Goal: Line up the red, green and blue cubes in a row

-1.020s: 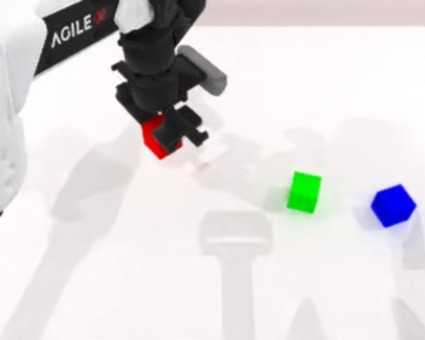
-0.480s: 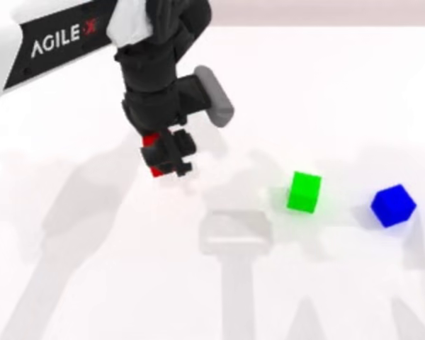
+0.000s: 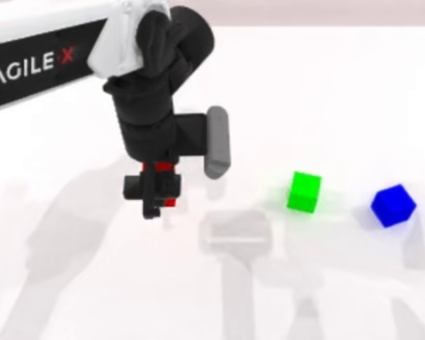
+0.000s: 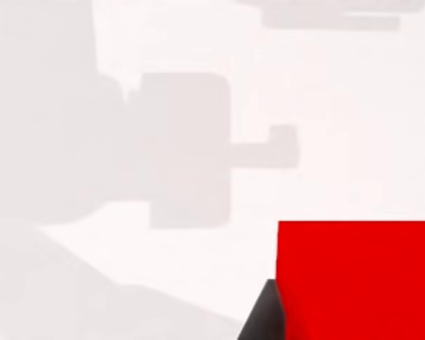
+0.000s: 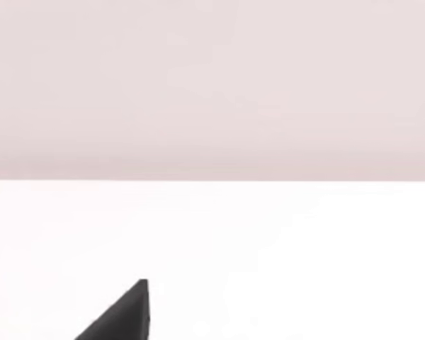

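Note:
My left gripper (image 3: pixel 156 195) hangs left of the table's middle, shut on the red cube (image 3: pixel 163 168), which shows only as red slivers between the black fingers. In the left wrist view the red cube (image 4: pixel 361 283) fills the corner against one dark fingertip (image 4: pixel 264 315), above the white table. The green cube (image 3: pixel 304 192) rests on the table to the right of the gripper, well apart from it. The blue cube (image 3: pixel 393 205) lies farther right, turned at an angle. My right arm is out of the top view; its wrist view shows one dark fingertip (image 5: pixel 127 315) with nothing held.
The white table (image 3: pixel 340 85) carries grey shadows of the arms near its front. A pale wall band (image 5: pixel 212 85) runs beyond the table's far edge in the right wrist view.
My left gripper has carried the red cube toward the front of the table and slightly right, its wrist turning as it went. The green and blue cubes have not moved.

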`<state>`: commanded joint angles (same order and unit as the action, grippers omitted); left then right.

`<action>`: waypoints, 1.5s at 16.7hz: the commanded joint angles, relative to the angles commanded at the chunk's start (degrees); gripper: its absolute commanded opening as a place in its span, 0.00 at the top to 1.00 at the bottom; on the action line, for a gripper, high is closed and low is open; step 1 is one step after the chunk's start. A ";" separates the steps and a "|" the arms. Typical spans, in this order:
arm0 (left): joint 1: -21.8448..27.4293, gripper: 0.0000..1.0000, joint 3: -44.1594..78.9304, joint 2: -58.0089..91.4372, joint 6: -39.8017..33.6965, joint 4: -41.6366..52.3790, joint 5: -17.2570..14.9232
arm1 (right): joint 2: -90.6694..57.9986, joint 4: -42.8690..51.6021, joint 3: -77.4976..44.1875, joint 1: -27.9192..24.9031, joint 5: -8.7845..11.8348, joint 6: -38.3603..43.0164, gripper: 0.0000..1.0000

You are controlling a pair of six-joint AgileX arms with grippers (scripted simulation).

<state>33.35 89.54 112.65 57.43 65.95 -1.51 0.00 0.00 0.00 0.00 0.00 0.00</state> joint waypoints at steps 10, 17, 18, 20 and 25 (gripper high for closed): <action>-0.17 1.00 -5.84 2.73 -0.17 -8.81 0.17 | 0.00 0.00 0.00 0.00 0.00 0.00 0.00; 0.11 1.00 -9.75 4.67 -0.04 -14.42 -0.03 | 0.00 0.00 0.00 0.00 0.00 0.00 0.00; 0.11 0.92 -9.75 4.67 -0.04 -14.42 -0.03 | 0.00 0.00 0.00 0.00 0.00 0.00 0.00; 0.11 0.77 -9.75 4.67 -0.04 -14.42 -0.03 | 0.00 0.00 0.00 0.00 0.00 0.00 0.00; 0.11 0.40 -9.75 4.67 -0.04 -14.42 -0.03 | 0.00 0.00 0.00 0.00 0.00 0.00 0.00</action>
<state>33.47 79.79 117.32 57.39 51.53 -1.54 0.00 0.00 0.00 0.00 0.00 0.00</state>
